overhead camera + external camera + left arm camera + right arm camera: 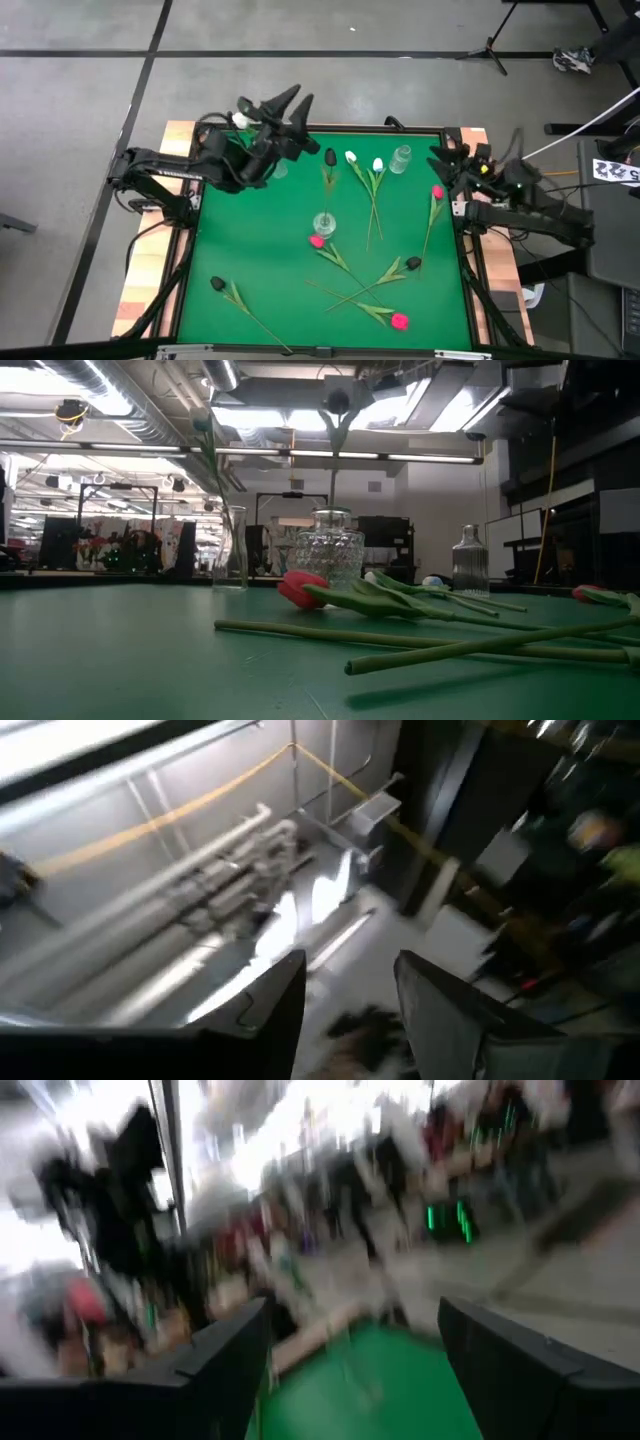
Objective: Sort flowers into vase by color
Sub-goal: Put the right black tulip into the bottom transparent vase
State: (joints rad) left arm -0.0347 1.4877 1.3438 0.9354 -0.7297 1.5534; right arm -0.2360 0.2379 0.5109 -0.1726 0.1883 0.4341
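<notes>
While most tulips [372,182] lie scattered on the green table [260,250], nothing is held: left gripper [290,105] and right gripper [446,158] are parted partway. Light, limp stems are best pinched mid-length.

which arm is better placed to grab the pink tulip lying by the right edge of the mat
Right. The right gripper hangs open at the mat's right edge, close beside that pink tulip. The left gripper, also open, is raised over the far-left corner.
</notes>
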